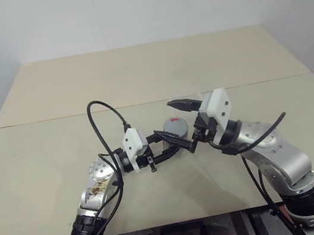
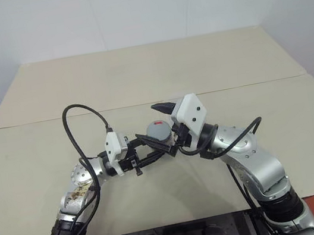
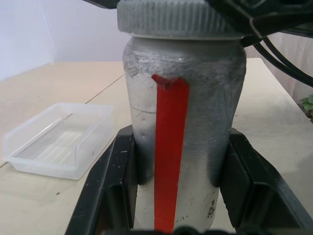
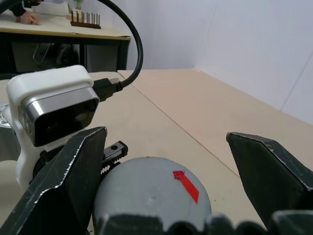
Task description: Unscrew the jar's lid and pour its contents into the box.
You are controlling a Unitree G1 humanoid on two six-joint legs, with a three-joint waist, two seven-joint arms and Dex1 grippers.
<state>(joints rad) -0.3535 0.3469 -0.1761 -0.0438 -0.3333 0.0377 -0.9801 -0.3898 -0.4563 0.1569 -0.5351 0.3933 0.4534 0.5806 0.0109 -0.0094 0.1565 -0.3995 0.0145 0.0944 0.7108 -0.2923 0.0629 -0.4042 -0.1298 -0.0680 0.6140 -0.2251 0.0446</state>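
- Left gripper [image 3: 171, 196], two black fingers, is clamped on the jar [image 3: 183, 122], a small upright silvery-white cylinder with a red vertical stripe down its side; one finger [image 3: 110, 191] presses each flank of the lower body.
- Jar is held clear of the beige tabletop [image 1: 44, 166], near the middle of the scene in front of the robot, upright.
- Lid [image 4: 151, 193], a round grey ribbed cap with a small red mark on top, is seated on the jar's mouth; no gap shows between cap and shoulder in the left wrist view.
- Right gripper [image 4: 166, 181] has its black fingers spread wide, one on each side of the lid. Fingers sit beside the cap rim; the left-hand finger looks just beside or touching it, the other stands apart. It grasps nothing.
- Box [image 3: 58, 139], a shallow clear plastic rectangular tray with rounded corners, rests on the table beyond the jar, apart from it, and looks empty.
- Contents of the jar cannot be seen; the body is opaque and capped.
- Black cable [image 1: 101, 127] loops above the left wrist camera housing.
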